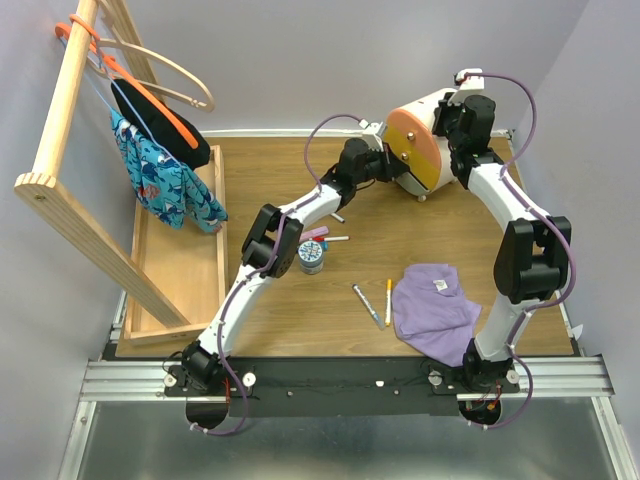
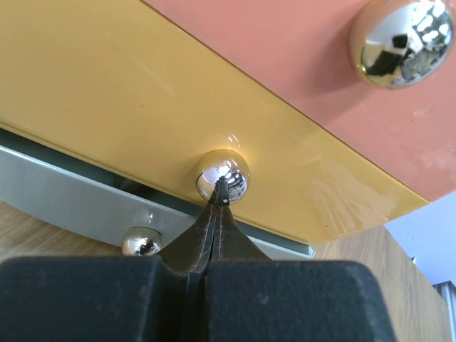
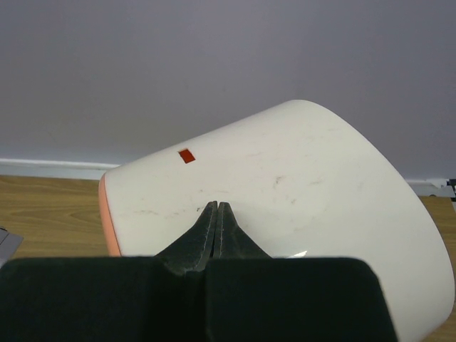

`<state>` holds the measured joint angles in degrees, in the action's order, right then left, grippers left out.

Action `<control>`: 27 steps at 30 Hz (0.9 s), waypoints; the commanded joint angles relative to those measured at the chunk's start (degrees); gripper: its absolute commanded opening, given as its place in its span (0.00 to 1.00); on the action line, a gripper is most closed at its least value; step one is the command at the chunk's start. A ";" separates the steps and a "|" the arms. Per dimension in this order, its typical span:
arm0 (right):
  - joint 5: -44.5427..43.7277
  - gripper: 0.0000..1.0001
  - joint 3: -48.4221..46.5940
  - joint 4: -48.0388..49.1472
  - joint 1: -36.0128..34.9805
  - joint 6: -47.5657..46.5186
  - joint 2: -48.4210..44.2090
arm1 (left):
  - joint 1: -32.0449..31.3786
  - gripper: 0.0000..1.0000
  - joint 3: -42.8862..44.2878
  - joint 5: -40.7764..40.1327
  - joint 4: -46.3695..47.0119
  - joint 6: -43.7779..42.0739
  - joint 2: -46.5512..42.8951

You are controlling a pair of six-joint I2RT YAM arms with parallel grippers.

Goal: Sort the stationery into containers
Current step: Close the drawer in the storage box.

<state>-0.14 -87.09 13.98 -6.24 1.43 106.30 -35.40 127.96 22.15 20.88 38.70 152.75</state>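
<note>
While together, left fingers at knob

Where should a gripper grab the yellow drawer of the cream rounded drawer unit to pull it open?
Grip the round chrome knob on the yellow drawer front, coming straight at that face, jaws open around it. The panel is flat and glossy; only the knob sticks out.
</note>
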 commanded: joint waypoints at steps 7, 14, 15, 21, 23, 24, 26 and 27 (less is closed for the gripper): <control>0.41 0.01 -0.45 -4.93 0.35 1.12 1.02 | 0.59 0.00 -12.81 3.60 12.41 -2.84 -9.21; -14.18 0.01 -3.78 -0.45 2.72 2.79 -0.57 | 1.03 0.00 -24.68 4.57 15.77 -1.43 -17.39; -14.79 0.01 -4.31 -0.18 3.86 2.87 0.04 | 1.03 0.00 -25.56 3.87 15.16 -1.17 -17.40; -17.96 0.01 -11.69 -1.76 9.39 7.96 6.10 | 2.09 0.00 -19.60 1.85 10.24 -0.03 -12.14; -18.05 0.01 -13.36 -1.94 10.19 8.32 8.38 | 2.26 0.00 -16.35 0.44 7.95 -1.25 -10.90; -18.14 0.01 -14.85 -1.85 10.80 8.24 9.00 | 2.26 0.00 -14.17 0.00 6.29 -2.47 -9.76; -17.97 0.01 -16.35 -1.76 11.51 8.50 10.67 | 2.44 0.00 -12.04 -0.44 4.79 -3.36 -8.52; -17.96 0.01 -17.92 -1.85 12.04 8.85 12.33 | 2.35 0.00 -11.42 -0.53 3.65 -3.71 -7.74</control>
<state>-15.77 -100.20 13.23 4.54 7.79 113.30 -33.45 112.27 24.14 29.65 37.52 141.58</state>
